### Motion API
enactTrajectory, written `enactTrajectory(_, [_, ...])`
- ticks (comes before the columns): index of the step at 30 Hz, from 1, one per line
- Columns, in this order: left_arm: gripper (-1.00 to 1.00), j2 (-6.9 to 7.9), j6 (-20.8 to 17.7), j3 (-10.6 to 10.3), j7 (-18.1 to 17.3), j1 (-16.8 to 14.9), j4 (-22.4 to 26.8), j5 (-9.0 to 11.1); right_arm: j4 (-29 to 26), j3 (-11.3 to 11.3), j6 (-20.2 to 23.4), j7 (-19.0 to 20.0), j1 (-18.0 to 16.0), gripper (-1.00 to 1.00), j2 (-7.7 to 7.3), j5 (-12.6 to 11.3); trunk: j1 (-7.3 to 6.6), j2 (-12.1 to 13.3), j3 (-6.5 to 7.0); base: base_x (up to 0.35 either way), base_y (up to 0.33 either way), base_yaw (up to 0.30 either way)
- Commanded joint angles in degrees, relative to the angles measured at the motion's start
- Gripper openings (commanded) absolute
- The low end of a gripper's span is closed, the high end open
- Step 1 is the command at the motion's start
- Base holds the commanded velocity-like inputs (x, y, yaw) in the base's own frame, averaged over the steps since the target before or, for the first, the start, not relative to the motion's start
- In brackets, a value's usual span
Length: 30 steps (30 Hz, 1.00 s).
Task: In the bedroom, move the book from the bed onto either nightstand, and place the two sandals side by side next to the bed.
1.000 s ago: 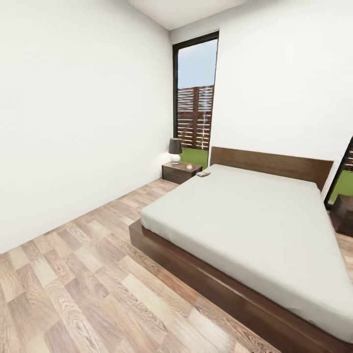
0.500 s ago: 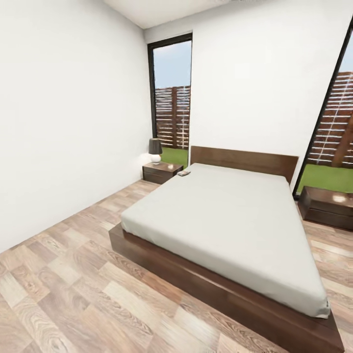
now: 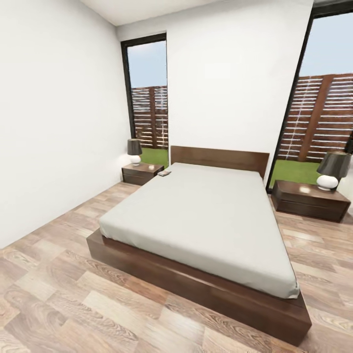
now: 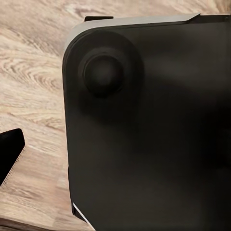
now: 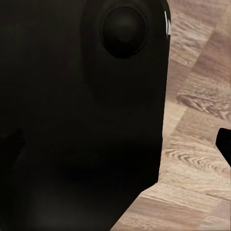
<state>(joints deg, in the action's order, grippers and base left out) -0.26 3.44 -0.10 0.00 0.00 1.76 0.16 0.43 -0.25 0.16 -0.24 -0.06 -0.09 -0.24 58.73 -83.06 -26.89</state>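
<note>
Bedroom wide | book lay at bed corner beside nightstand | approach down bed's left side | jaws' state couldn't be told

The bed takes up the middle of the bedroom, its mattress top bare and open except for the book lying at the far left corner by the headboard. Just beside that corner stands a nightstand; a lamp occupies the wall side of its top, leaving the half nearer the bed free. A second nightstand stands off the bed's right side, a lamp at its far right end. Wide open floor runs along the bed's left side and foot.
</note>
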Motion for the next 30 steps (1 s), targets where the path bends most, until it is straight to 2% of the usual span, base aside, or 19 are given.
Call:
enactTrajectory(1, [1.0, 0.0, 0.2, 0.0, 0.0, 0.0, 0.0, 0.0, 0.0, 0.0, 0.0, 0.0, 0.0, 1.0, 0.0, 0.0, 0.0, 0.0, -0.04, 0.0, 0.0, -0.279])
enactTrajectory(30, [1.0, 0.0, 0.2, -0.1, 0.0, 0.0, 0.0, 0.0, 0.0, 0.0, 0.0, 0.0, 0.0, 1.0, 0.0, 0.0, 0.0, 0.0, -0.04, 0.0, 0.0, -0.279])
